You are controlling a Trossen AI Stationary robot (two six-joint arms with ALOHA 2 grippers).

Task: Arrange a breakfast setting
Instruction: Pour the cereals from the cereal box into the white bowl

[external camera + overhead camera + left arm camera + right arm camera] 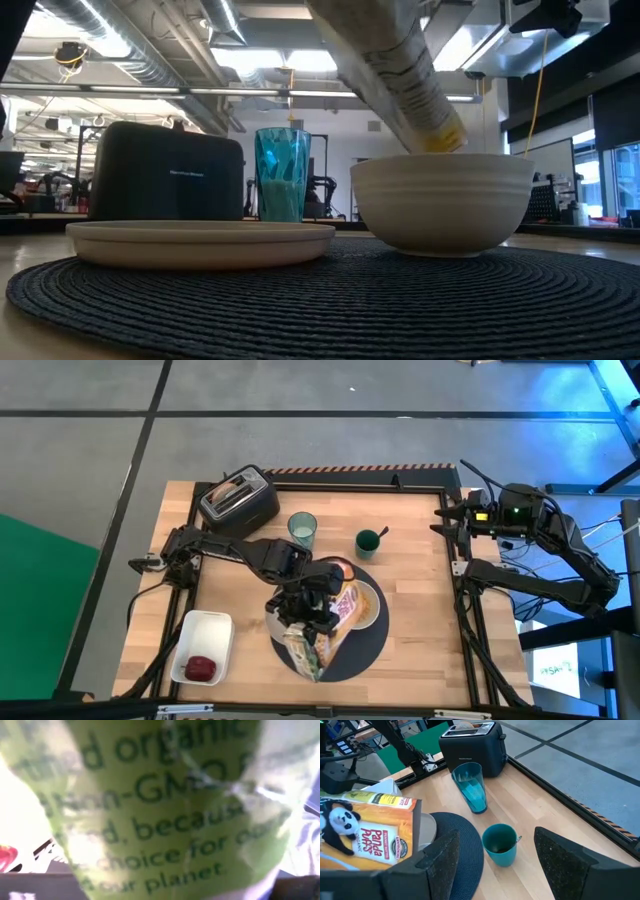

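Observation:
A round dark-grey mat [345, 652] lies at the table's middle. On it stand a white bowl [445, 205] and a pale beige plate [200, 240]. My left gripper [303, 610] is over the mat, shut on an orange and green cereal bag [325, 630] that slants down to the bowl's rim [372, 607]. The bag also shows in the low view [400, 70]. The bluish glass [302, 527] and a teal cup [368, 542] with a spoon in it stand farther back. A red fruit [201, 667] lies in the white tray. My right gripper [495, 870] is open at the table's far right. My left gripper holds the cereal bag about midway along its length, coming from the table's left. The gripper itself hides the fingers' place on the bag. The bag's green side [165, 810] fills the left wrist view. The bag is lifted clear and tilted, its lower end [440, 135] over the bowl.
A black toaster [238, 498] with a bagel in its slot stands at the far left. The white rectangular tray [202, 635] sits at the near left. Bare wood shows at the near right of the mat and behind the teal cup.

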